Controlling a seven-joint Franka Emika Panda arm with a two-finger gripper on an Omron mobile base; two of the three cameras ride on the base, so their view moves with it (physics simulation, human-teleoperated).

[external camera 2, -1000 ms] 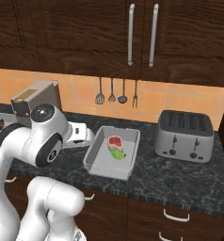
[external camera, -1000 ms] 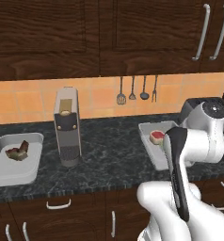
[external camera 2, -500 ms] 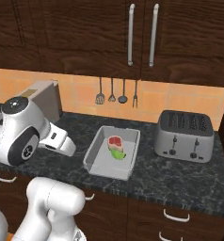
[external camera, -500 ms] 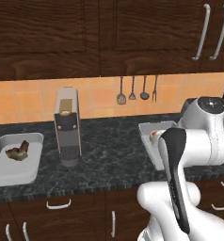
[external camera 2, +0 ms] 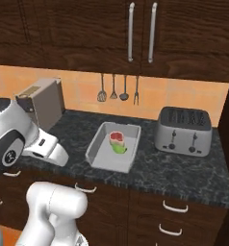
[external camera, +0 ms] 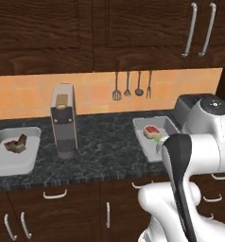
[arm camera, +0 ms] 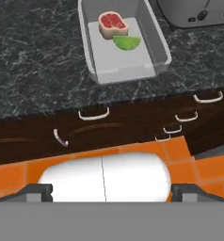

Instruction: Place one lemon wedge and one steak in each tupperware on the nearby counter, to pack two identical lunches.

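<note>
A long black worktop (external camera: 105, 151) with grey marbled speckles runs under an orange tiled backsplash (external camera: 20, 97), where four small utensils (external camera: 132, 85) hang from the wall. Dark wooden cabinets (external camera: 147, 28) with long silver handles hang above; dark drawers (arm camera: 109, 127) with curved silver pulls sit below, and the floor (arm camera: 20, 172) is orange tile.

A shallow light-grey tupperware (external camera 2: 98, 156) with rounded corners and a raised rim sits on the worktop beside a silver four-slot toaster (external camera 2: 184, 129). Inside it lie a lumpy red-and-tan steak (arm camera: 113, 23) and, touching it, a green lime wedge (arm camera: 127, 42). A second alike tray (external camera: 10, 163) lies well apart at the far left of the left base view, holding a brown, irregular steak piece (external camera: 16, 143). Between the two trays stands a tall grey coffee machine (external camera: 64, 122).

The white arm (external camera: 204, 146) is folded close to the base in front of the drawers, its hand tilted down toward the floor and cabinet fronts. The pincer (arm camera: 104, 190) is spread wide, its two dark tips at opposite lower corners of the hand view, holding nothing.
</note>
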